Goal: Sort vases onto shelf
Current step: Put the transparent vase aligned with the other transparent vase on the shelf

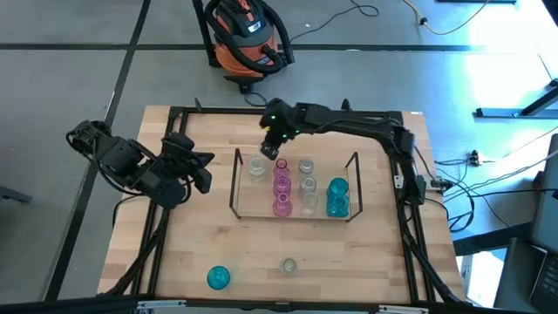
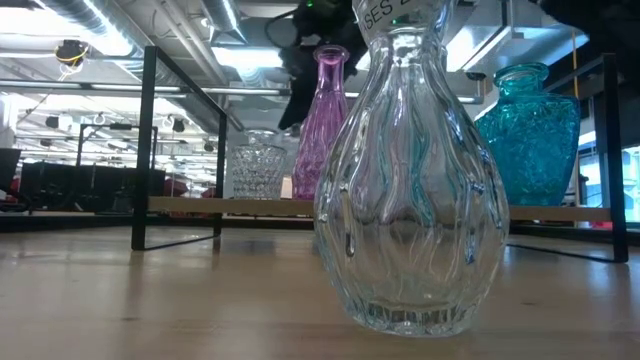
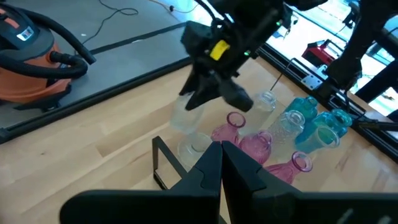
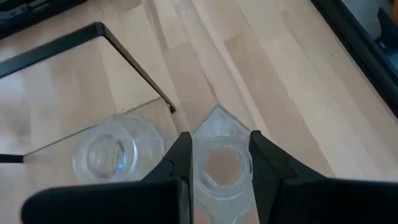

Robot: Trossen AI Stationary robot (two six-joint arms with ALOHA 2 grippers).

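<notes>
Right gripper (image 1: 272,146) is positioned above the back left part of the shelf (image 1: 234,185). The right wrist view shows its fingers (image 4: 177,158) closed against both sides of a clear vase (image 4: 219,167), gripped at the neck. The held vase hangs over bare table just outside the corner of the shelf's wire frame; whether its base touches anything cannot be told.

Adjacent items: a second clear vase (image 4: 107,153) stands on the shelf's clear base just beside the held one, inside the frame corner. In the high view this clear vase (image 1: 256,167) occupies the shelf's back left position. To its right runs a column of pink vases (image 1: 281,185), then a column of clear vases (image 1: 307,186), then teal-blue vases (image 1: 336,197) at the right end. The pink column stands near the gripper and limits room on that side.

Left gripper (image 1: 202,169) is held off the shelf's left end, well apart from the vases; its fingers (image 3: 208,168) lie close together with nothing between them.

Open room: the front half of the table (image 1: 384,262) is largely bare. Two vases stand there unsorted, a teal-blue one (image 1: 218,277) near the front left and a clear one (image 1: 289,265) toward front centre, the latter filling the low view. The black frame (image 1: 174,113) edges the table. An orange vacuum (image 1: 247,35) sits on the floor beyond the back edge.
</notes>
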